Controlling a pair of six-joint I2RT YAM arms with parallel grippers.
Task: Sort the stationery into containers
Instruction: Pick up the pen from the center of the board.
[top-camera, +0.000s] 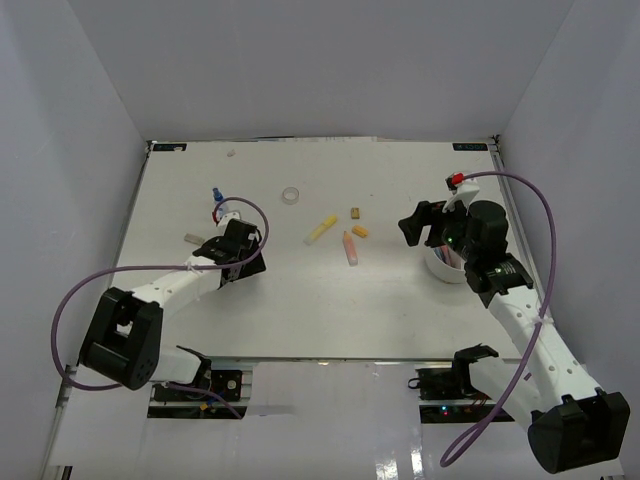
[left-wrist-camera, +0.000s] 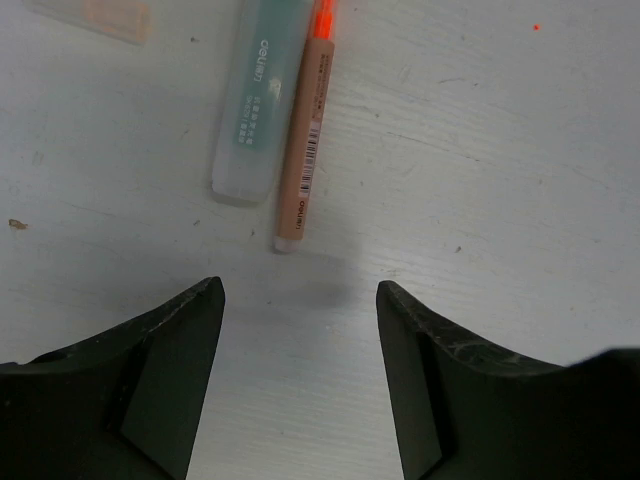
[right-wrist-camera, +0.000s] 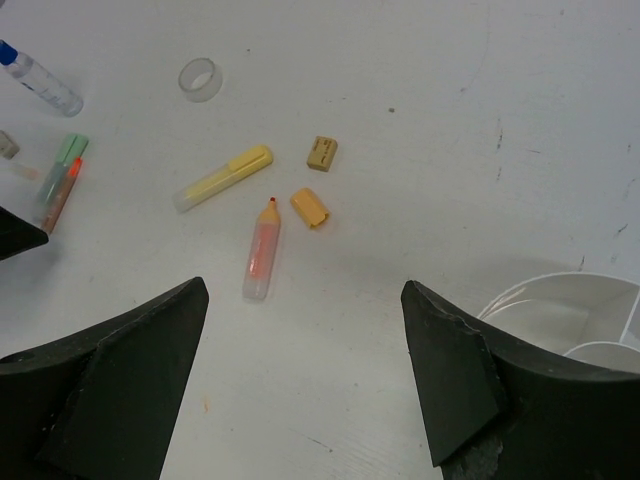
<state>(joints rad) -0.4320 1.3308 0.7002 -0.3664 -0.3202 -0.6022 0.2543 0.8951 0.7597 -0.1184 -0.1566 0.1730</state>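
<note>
My left gripper (left-wrist-camera: 300, 290) (top-camera: 235, 243) is open just above the table, nothing between its fingers. Right in front of it lie a green marker (left-wrist-camera: 255, 100) and a thin orange pen (left-wrist-camera: 307, 130), side by side. Mid-table are a yellow marker (top-camera: 321, 229), an orange marker (top-camera: 350, 247), a yellow cap (top-camera: 360, 231), a small eraser (top-camera: 355, 212), a clear tape ring (top-camera: 291, 196) and a blue-capped bottle (top-camera: 216, 197). My right gripper (right-wrist-camera: 305, 290) (top-camera: 418, 226) hangs open and empty beside the white divided tub (right-wrist-camera: 570, 315), facing the orange marker (right-wrist-camera: 261, 250).
A pale translucent item (left-wrist-camera: 100, 15) lies beyond the green marker. The right arm covers much of the tub (top-camera: 443, 268) from above. White walls enclose the table on three sides.
</note>
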